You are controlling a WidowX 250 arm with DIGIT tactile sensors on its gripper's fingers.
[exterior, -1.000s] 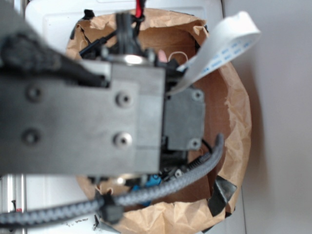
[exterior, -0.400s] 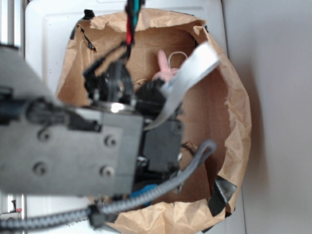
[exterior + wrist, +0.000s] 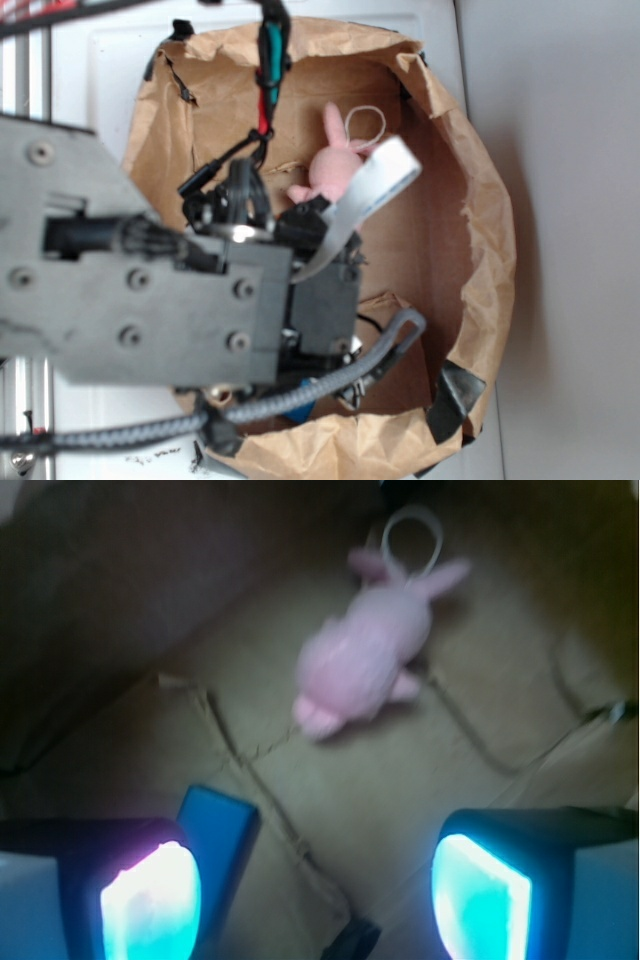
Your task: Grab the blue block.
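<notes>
The blue block (image 3: 220, 830) shows best in the wrist view, a flat bright blue slab lying on the brown paper floor. It sits just beside and behind my left finger, partly in the gap. My gripper (image 3: 315, 890) is open, with part of the block and bare paper between the glowing pads (image 3: 150, 900). In the exterior view my arm (image 3: 160, 290) covers the near floor of the bin and hides most of the block.
A pink plush bunny (image 3: 330, 170) with a white loop lies toward the far side of the bin, also in the wrist view as the bunny (image 3: 370, 650). Crumpled brown paper walls (image 3: 485, 230) ring the floor. A white ribbon cable (image 3: 370, 195) and a braided cable (image 3: 300, 395) trail from my wrist.
My arm has shifted toward the left and near side of the bin, uncovering the pink bunny. The bit of blue seen under the arm earlier still shows.
</notes>
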